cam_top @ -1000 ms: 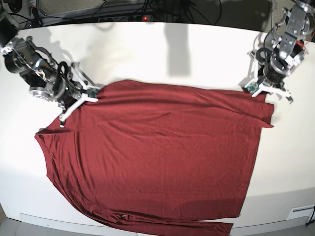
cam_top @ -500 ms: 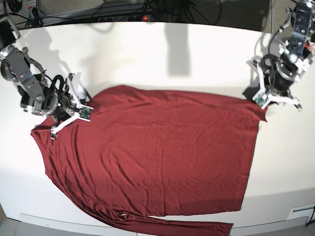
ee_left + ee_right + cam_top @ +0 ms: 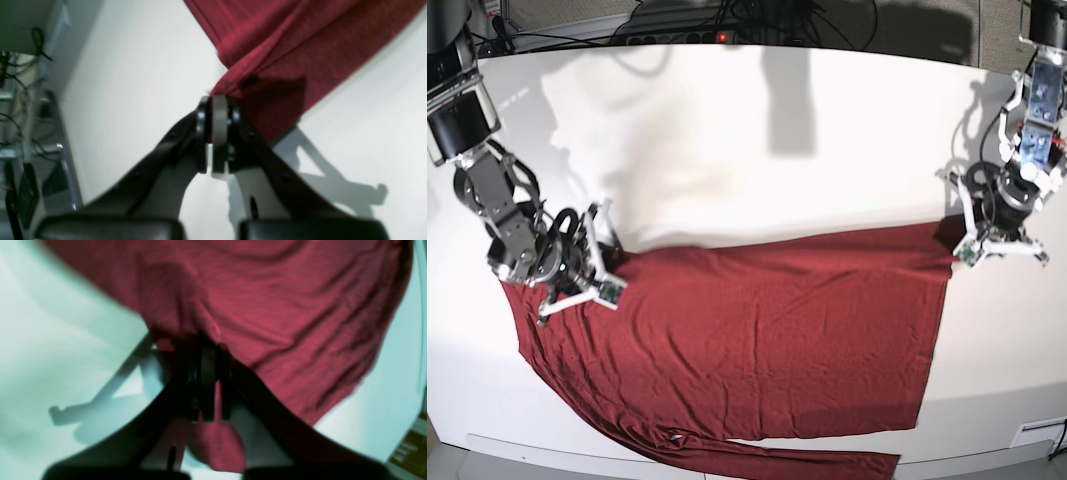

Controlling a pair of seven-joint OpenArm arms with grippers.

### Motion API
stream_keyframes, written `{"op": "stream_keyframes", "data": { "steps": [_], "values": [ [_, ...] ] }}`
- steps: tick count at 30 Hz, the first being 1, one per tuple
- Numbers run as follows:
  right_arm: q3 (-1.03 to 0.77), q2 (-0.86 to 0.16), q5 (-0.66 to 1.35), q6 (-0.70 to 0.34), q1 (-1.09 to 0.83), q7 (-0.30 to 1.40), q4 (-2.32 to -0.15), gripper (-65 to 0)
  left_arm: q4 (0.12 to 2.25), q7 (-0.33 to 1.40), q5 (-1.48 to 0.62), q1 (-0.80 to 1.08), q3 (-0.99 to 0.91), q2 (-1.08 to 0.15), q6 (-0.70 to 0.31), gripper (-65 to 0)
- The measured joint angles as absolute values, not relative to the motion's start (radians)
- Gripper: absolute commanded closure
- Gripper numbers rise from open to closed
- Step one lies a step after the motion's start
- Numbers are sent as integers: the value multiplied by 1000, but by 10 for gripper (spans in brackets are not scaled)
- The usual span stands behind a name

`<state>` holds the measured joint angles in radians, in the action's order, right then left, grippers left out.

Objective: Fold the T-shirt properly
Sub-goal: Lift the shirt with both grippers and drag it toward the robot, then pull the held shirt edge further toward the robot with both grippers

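Observation:
The dark red T-shirt [image 3: 747, 330] lies spread over the near half of the white table [image 3: 777, 140]. Its lower hem or sleeve reaches the front edge. In the base view my right gripper [image 3: 577, 290] is at the shirt's far left corner, and the right wrist view shows this gripper [image 3: 208, 350] shut on the T-shirt [image 3: 267, 306]. My left gripper [image 3: 975, 242] is at the far right corner. In the left wrist view that gripper [image 3: 215, 100] pinches the edge of the T-shirt [image 3: 283, 40], a little above the table.
A power strip and cables [image 3: 717, 35] run behind the table's back edge. A strip of shirt [image 3: 827, 463] lies along the table's front edge.
Both grippers have moved toward the table's near side, carrying the shirt's far edge with them. The cloth now covers less of the table's middle.

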<state>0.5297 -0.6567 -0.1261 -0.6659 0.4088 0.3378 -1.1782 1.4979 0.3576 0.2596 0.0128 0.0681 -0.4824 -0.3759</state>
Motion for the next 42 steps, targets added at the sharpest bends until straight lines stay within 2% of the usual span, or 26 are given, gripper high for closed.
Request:
{"op": "stream_keyframes", "data": {
  "steps": [8,24,34,35,37,38,40,42],
  "values": [
    [528,-641,-128,-666,454,305,-1082,0,1481,335,226,-70,68,-482,-376,0],
    [526,-528,-240,-655,476,275,-1033,0,1243,211,230,-150,68,-476,-385,0],
    [526,-527,-237,-613,532,252,-976,-6,1236,225,203,-165,68,-474,-386,0],
    [526,-527,-220,-609,543,252,-976,-60,1236,250,182,-175,68,-473,-387,-8],
    [526,-528,-199,-609,562,273,-976,-156,1236,284,144,-191,68,-473,-384,-111],
    [526,-529,-179,-606,571,293,-976,-180,1237,304,128,-197,68,-474,-380,-154],
    [526,-531,-172,-605,585,327,-976,-184,1237,336,111,-202,68,-474,-374,-204],
    [526,-531,-139,-605,599,389,-976,-184,1237,366,89,-203,68,-474,-373,-209]
  ]
}}
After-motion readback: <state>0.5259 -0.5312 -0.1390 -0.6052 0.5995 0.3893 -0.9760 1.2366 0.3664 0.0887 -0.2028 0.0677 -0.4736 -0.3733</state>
